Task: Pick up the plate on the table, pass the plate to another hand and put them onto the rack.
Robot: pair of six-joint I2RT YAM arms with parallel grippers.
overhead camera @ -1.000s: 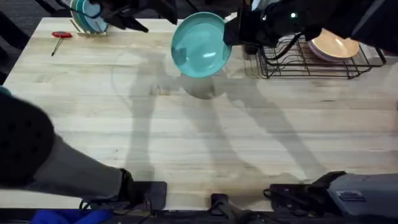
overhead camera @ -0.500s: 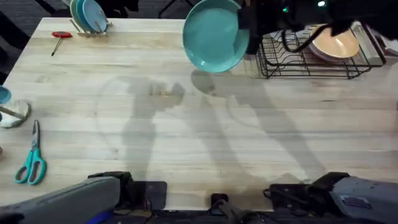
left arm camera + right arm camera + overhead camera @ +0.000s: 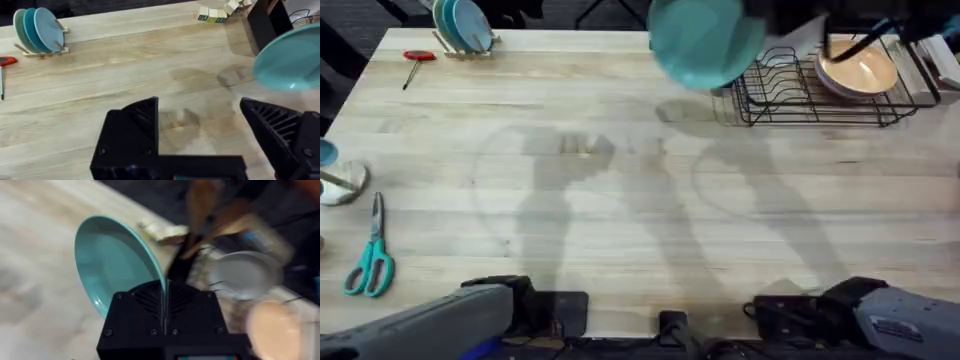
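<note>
The teal plate hangs tilted in the air over the table's far edge, just left of the black wire rack. In the right wrist view my right gripper is shut on the plate's rim, which passes between the two fingers. My left gripper is open with nothing in it, high over the bare table. From there the plate shows farther off, apart from the left fingers.
A peach bowl-like plate sits in the rack's right part, with a white plate beside it. A small wooden holder with blue plates stands far left. Scissors and a red tool lie along the left side.
The right arm has carried the plate rightward and farther back, from the table's middle to the rack's left end. The left arm rose higher a second ago and has stayed there.
</note>
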